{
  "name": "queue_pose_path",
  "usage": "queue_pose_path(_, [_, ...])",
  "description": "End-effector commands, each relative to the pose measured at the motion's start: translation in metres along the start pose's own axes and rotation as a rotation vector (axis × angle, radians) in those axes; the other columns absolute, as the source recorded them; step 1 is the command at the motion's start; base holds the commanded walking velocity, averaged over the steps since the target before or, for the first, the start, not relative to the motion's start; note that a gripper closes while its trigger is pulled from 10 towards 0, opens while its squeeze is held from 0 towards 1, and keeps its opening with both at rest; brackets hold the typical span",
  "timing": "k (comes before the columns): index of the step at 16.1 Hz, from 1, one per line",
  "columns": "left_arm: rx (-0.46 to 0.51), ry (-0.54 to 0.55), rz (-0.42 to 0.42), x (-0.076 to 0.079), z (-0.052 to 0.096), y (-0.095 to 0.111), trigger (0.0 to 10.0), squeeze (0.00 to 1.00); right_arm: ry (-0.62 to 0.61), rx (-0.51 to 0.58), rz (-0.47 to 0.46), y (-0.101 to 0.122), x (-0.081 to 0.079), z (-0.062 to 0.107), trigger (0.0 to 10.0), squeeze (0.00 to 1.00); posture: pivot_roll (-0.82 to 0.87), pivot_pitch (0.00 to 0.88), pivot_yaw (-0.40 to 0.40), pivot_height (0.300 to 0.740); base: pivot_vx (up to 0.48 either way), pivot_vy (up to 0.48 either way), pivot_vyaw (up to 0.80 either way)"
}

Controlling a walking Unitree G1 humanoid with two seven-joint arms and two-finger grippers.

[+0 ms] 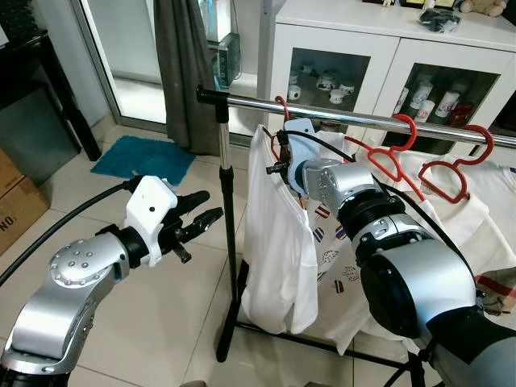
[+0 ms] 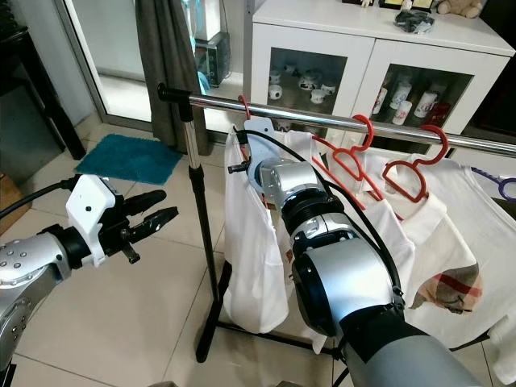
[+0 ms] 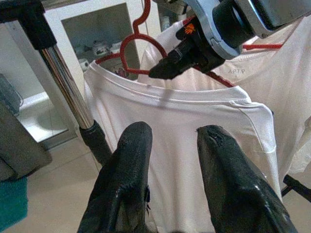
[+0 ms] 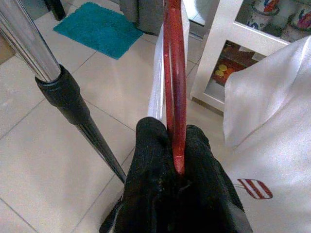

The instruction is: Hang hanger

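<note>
Gripping the red plastic hanger [image 4: 175,87], our right pincer [image 4: 177,160] has both black fingers pressed tight on its thin bar, up by the chrome clothes rail [image 1: 339,114], where the hanger carries a white T-shirt [image 1: 278,242]. Our left pincer [image 1: 201,218] hovers to the left of the rail's black upright post [image 1: 230,242], fingers apart, holding nothing.
</note>
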State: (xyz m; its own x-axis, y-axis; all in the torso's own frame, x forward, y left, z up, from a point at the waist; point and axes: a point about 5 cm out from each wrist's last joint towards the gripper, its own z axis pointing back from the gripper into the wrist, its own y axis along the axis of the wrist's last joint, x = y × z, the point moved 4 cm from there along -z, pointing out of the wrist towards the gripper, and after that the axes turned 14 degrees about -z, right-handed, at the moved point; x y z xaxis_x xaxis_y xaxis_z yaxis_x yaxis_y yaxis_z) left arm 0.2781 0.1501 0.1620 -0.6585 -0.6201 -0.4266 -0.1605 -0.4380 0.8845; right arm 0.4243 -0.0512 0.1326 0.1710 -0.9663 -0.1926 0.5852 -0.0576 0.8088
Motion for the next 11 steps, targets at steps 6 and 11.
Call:
queue_pose_path(6, [-0.003,0.072,0.018,-0.006,-0.003,-0.001,10.0,0.00,-0.011,0.048,0.010,0.009,0.011,0.002,10.0,1.00,0.05,0.000,0.002,0.740,0.000,0.000,0.00])
queue_pose_path(11, [0.014,0.170,0.078,-0.013,-0.013,-0.001,10.0,0.00,0.129,0.081,-0.008,0.018,0.017,0.020,10.0,1.00,0.04,0.000,0.012,0.740,0.000,0.000,0.00])
